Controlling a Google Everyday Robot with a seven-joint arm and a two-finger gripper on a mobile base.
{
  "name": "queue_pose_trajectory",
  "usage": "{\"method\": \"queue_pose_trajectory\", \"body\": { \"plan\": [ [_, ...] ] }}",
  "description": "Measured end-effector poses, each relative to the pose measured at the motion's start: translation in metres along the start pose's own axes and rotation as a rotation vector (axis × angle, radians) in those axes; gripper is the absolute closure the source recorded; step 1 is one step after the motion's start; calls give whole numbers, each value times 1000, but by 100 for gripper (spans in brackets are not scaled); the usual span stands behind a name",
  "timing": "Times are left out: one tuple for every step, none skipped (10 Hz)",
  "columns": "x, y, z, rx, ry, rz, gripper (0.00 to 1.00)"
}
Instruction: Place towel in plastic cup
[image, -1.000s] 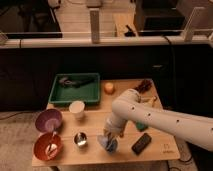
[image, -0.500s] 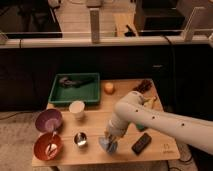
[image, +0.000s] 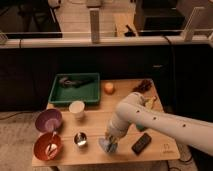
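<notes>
A white plastic cup (image: 77, 109) stands upright on the wooden table (image: 95, 122), left of centre, in front of the green tray. A small pale blue towel (image: 107, 146) lies crumpled near the table's front edge. My gripper (image: 110, 140) is at the end of the white arm, pointing down right on top of the towel. The arm comes in from the lower right and hides part of the table.
A green tray (image: 75, 89) holds a dark object at the back left. A purple bowl (image: 48, 120), a red bowl (image: 47, 146) with a spoon and a small metal cup (image: 80, 139) stand at the left. An orange (image: 108, 87) and a black device (image: 141, 143) lie to the right.
The arm has shifted slightly, and the gripper stays over the towel. Nothing else has moved.
</notes>
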Motion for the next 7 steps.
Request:
{"method": "queue_pose_trajectory", "body": {
  "plan": [
    [-5, 4, 1, -3, -1, 1, 25],
    [-14, 8, 1, -6, 0, 0, 20],
    [-18, 11, 0, -8, 3, 0, 20],
    [-21, 11, 1, -12, 5, -2, 20],
    [-27, 10, 2, -19, 8, -7, 20],
    [-28, 10, 2, -16, 8, 0, 20],
    [-28, 9, 2, -9, 9, 8, 20]
  ]
}}
